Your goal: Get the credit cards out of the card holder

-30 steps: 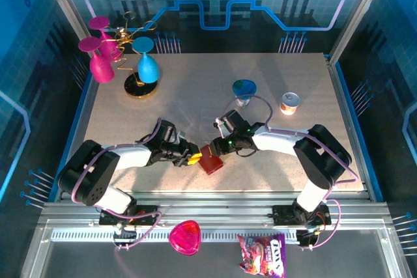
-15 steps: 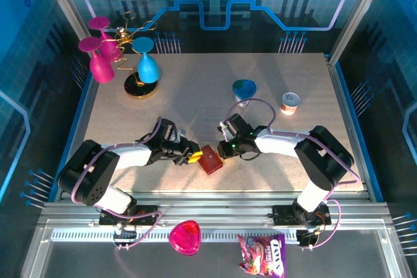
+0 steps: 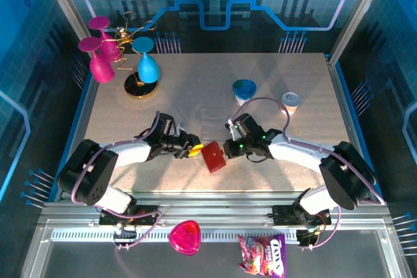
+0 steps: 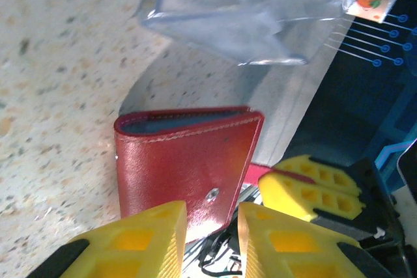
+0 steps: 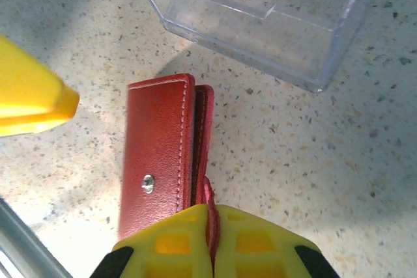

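Two grippers flank the wallet (image 3: 213, 156): right gripper (image 5: 212, 218) has just clamped its tab (image 5: 208, 192); left gripper (image 4: 212, 218) narrowly parted, grip unclear. Opening can start.

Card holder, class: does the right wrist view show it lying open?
No, the card holder is folded, its two red covers slightly apart.

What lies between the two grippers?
The red card holder, in the top view: left gripper beside one edge, right gripper shut on its tab.
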